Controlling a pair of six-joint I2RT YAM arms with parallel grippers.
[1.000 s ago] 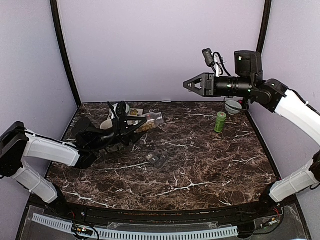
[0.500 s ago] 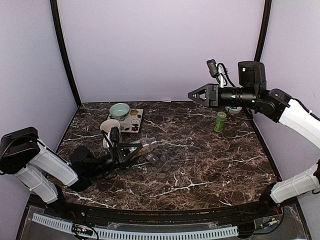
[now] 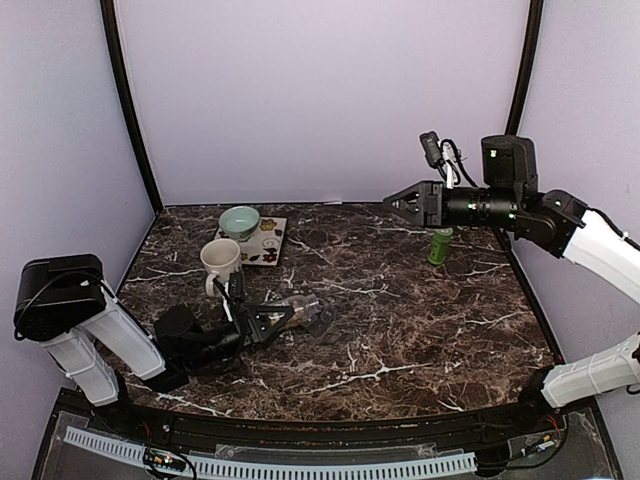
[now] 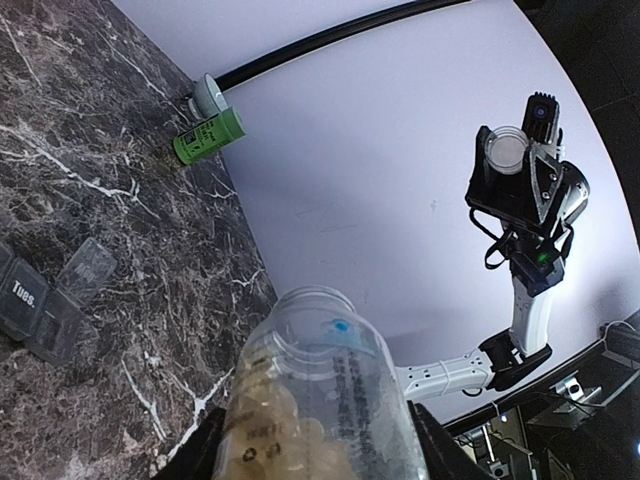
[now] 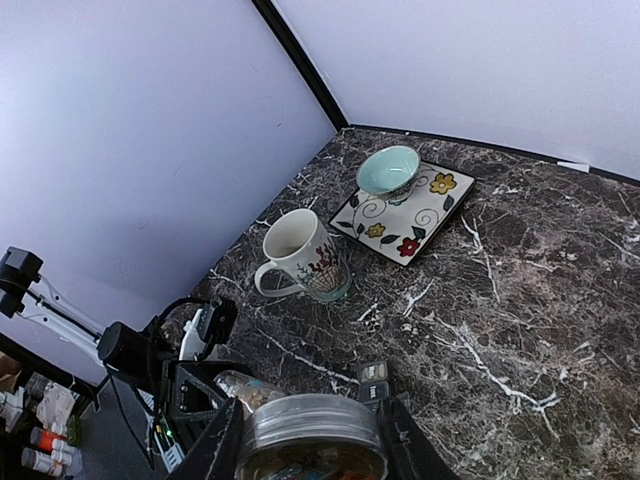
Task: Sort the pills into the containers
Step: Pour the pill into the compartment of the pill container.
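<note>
My left gripper point(image 3: 288, 312) is low over the table and shut on a clear open jar point(image 3: 300, 305) that lies nearly on its side. Tan-yellow pills point(image 4: 262, 435) fill its lower part in the left wrist view, between the gripper's point(image 4: 315, 455) jaws. The jar's mouth points at the dark grey pill container point(image 3: 320, 319), a strip of joined compartments with a flap open point(image 4: 40, 300), also in the right wrist view point(image 5: 372, 378). My right gripper point(image 3: 405, 200) is raised at the back right, shut on a clear round lid point(image 5: 312, 440), seen from afar in the left wrist view point(image 4: 503, 148).
A white flowered mug point(image 3: 220, 258) stands behind the left arm. A pale teal bowl point(image 3: 240, 220) sits on a square flowered plate point(image 3: 270, 245) at the back left. A green bottle point(image 3: 440, 243) stands at the back right under the right arm, a small cup point(image 4: 208, 95) behind it.
My left arm has come down and back toward the near edge, lowering the jar almost straight down toward the grey container. My right gripper has drifted right and a little lower.
</note>
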